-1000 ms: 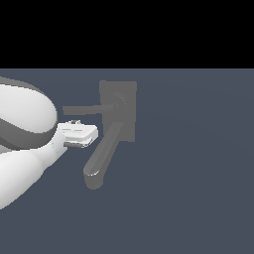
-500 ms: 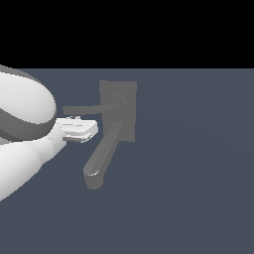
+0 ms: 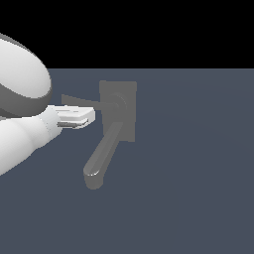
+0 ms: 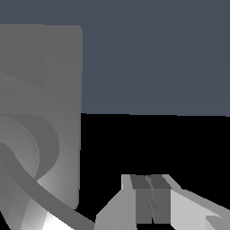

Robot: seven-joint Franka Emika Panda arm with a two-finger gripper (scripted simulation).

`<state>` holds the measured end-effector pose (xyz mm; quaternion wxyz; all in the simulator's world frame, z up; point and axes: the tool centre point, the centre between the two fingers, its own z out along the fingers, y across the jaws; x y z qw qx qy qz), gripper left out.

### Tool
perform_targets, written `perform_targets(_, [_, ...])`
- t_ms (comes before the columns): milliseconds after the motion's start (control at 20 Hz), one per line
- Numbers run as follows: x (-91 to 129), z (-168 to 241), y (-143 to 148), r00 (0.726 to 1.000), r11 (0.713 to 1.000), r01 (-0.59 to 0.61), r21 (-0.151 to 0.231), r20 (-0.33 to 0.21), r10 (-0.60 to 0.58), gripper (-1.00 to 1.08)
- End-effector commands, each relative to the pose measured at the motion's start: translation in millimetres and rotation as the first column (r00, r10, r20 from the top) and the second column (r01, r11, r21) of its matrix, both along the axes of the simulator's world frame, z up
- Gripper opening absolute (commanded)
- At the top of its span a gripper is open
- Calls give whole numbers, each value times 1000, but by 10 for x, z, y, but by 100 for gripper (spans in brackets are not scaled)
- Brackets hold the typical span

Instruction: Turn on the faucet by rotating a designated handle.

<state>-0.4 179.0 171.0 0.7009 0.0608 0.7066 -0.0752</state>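
Note:
The grey faucet has a flat base plate [image 3: 126,121], a round hub [image 3: 117,105] and a thick curved spout [image 3: 100,159] that reaches toward the camera. The handle [image 3: 79,101] is a thin flat bar running from the hub to the exterior view's left. My white gripper [image 3: 91,117] sits just below the handle's free half, close to or touching it, with the tips pointing past the hub. In the wrist view the gripper [image 4: 150,197] is shut on nothing. The base plate [image 4: 49,76], the hub [image 4: 33,143] and a curved grey bar [image 4: 40,193] fill one side of that view.
My thick white arm [image 3: 20,124] fills the exterior view's left side. The faucet stands on a plain blue-grey surface [image 3: 198,173] with a black background behind it.
My gripper has moved up in the exterior view and slightly left, up against the handle. The handle's free end seems to sit a little higher than before.

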Motion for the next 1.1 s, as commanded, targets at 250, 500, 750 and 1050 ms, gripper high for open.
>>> perform_targets(250, [-8,179,-47,1000,1000,-1,1,1,1,-100])
perform_targets(500, [-17,369,-96,1000,1000,-2,2,2,2,-100])
perform_targets(750, [-26,559,-144,1000,1000,-4,3,4,4,-100])
perform_targets(1050, [-56,601,-197,1000,1000,0,1,-9,0,-100])
